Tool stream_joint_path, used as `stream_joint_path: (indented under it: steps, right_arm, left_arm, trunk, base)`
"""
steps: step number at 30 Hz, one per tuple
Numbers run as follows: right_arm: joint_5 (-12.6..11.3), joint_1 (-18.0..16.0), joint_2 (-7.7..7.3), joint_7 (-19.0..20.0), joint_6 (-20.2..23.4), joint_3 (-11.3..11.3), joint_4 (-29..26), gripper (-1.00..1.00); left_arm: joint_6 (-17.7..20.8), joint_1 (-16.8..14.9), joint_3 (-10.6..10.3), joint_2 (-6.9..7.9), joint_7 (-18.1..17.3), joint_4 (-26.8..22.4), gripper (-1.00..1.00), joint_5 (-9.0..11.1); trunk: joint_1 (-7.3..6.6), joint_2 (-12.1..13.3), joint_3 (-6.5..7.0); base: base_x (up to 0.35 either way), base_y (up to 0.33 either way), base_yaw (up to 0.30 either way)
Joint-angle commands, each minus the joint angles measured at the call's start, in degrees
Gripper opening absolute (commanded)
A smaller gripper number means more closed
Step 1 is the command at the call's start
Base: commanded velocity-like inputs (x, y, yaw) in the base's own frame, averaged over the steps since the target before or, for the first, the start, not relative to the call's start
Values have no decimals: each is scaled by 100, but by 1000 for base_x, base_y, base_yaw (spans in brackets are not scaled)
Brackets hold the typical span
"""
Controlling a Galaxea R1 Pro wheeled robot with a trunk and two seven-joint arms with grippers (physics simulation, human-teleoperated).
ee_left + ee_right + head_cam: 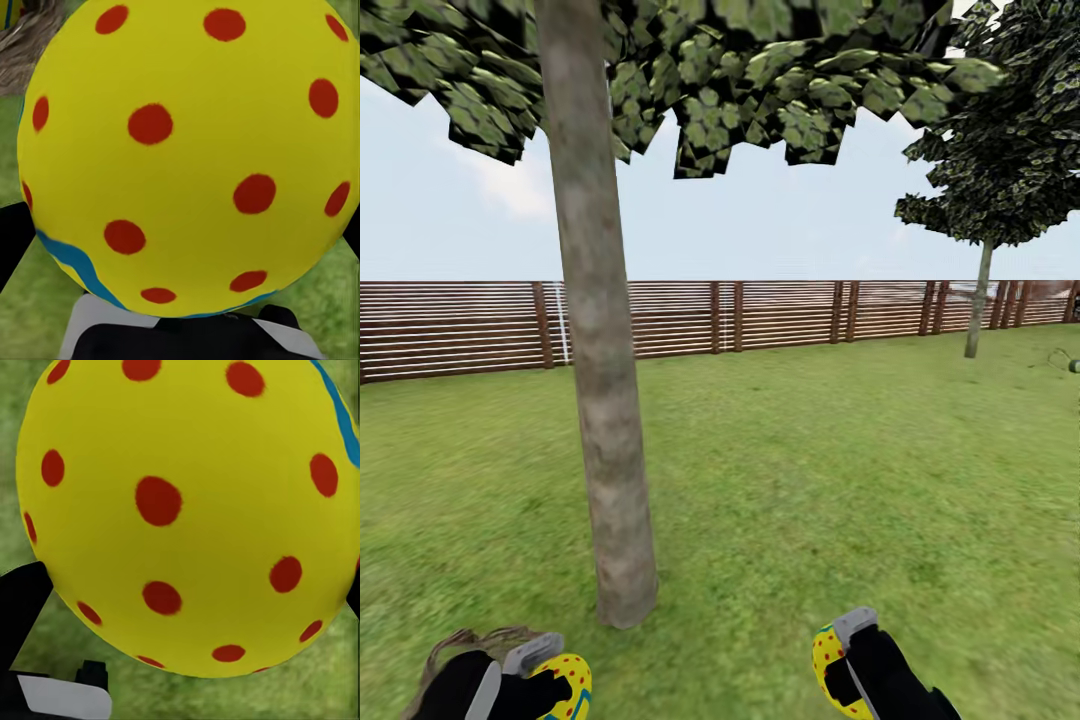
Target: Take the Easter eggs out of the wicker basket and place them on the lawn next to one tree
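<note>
The tree [600, 400] with a thick pale grey-brown trunk rises from the lawn [810, 470] just ahead, left of centre. My left gripper [545, 680] at the bottom left is shut on a yellow Easter egg [568, 685] with red dots; the same egg [187, 150] looms close in the left wrist view. My right gripper [840, 665] at the bottom right is shut on another Easter egg [828, 665], seen up close [187, 510] in the right wrist view. A bit of the wicker basket [480, 638] rim peeks out behind the left arm, its woven edge [26, 45] also in the left wrist view.
A brown slatted fence [760, 315] runs along the lawn's far side. A thin-trunked tree [980, 300] stands at the far right by the fence. A small dark object [1065, 362] lies on the grass at the right edge. Open grass stretches right of the trunk.
</note>
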Motion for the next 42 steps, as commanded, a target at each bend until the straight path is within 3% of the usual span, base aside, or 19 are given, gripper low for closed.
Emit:
stream_joint_path:
  steps: [1,22,35,42]
  right_arm:
    - [52,-4,-6,33,27,18,-6,-100]
    - [56,-4,-15,33,34,9,-7,-100]
    - [52,-4,-23,33,29,1,-7,-100]
    - [53,-6,-27,40,28,-8,-14,-100]
  left_arm:
    - [32,-5,19,-2,-19,-7,-100,-2]
    - [18,-5,50,-2,-37,-24,-100,16]
    - [26,-5,46,-7,-21,-37,-100,8]
    - [16,-5,38,-11,-19,6,-100,24]
  trunk:
    - [-22,35,9]
    - [-483,877,386]
    - [-768,1398,619]
    - [-922,1679,745]
  base:
    - [0,-294,24]
    - [0,-159,248]
    - [0,-258,13]
    - [294,-6,0]
